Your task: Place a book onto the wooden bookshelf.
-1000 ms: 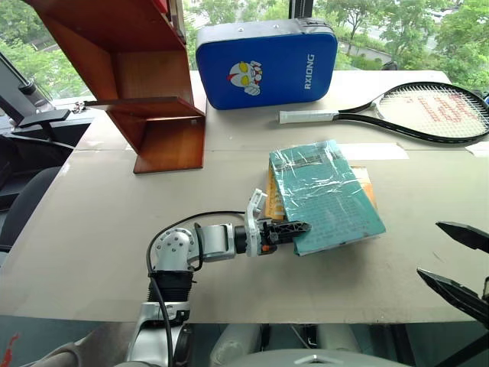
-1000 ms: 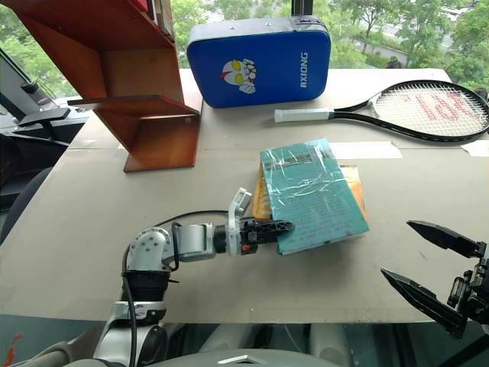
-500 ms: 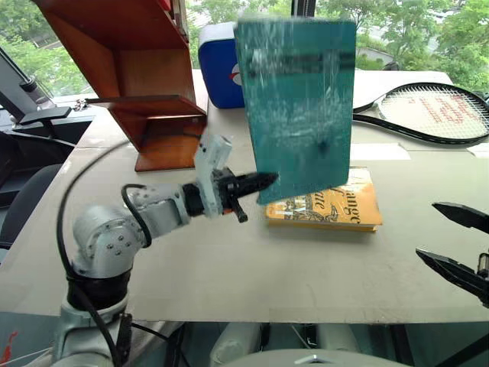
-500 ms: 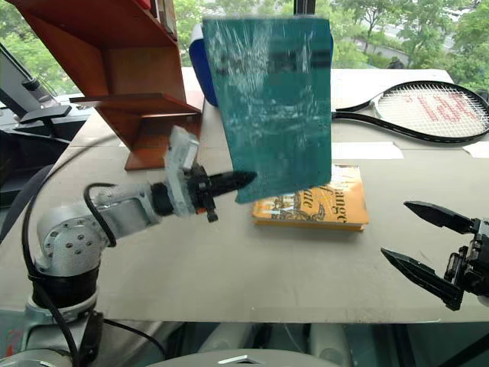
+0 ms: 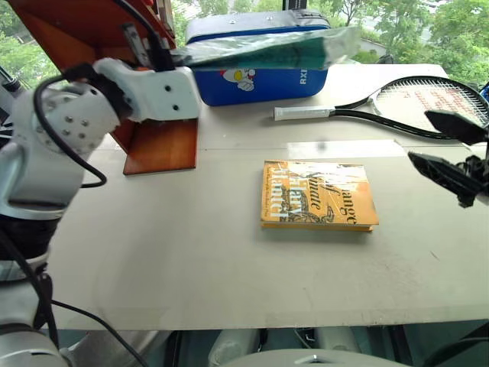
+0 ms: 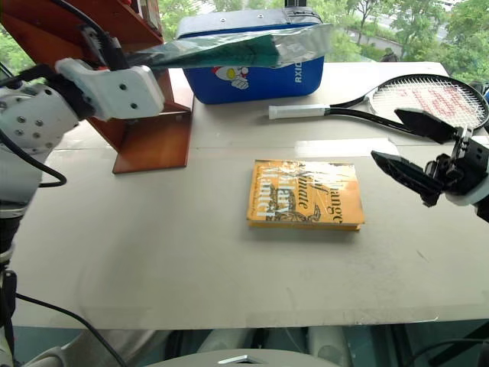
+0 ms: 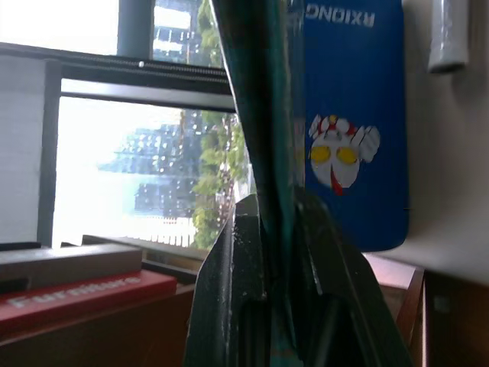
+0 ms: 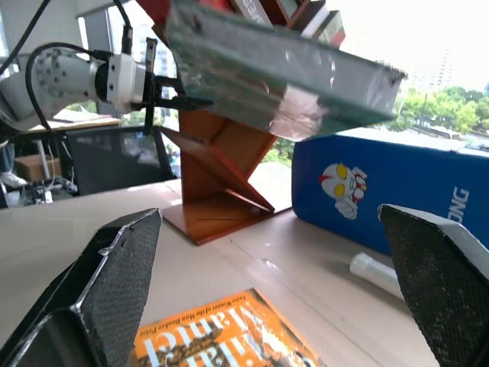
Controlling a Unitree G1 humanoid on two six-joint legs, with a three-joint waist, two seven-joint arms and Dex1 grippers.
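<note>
Left eye view: left tool [image 5: 164, 55] pinches the book [image 5: 263, 50] flat, level for the bookshelf [image 5: 157, 141]; right tool [image 5: 447, 145] spread.

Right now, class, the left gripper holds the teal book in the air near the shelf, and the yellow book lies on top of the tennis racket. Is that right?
Not quite. The yellow book lies flat on the table, apart from the tennis racket, as the left eye view shows. The rest holds: the left gripper is clamped on the teal book, raised near the shelf.
</note>
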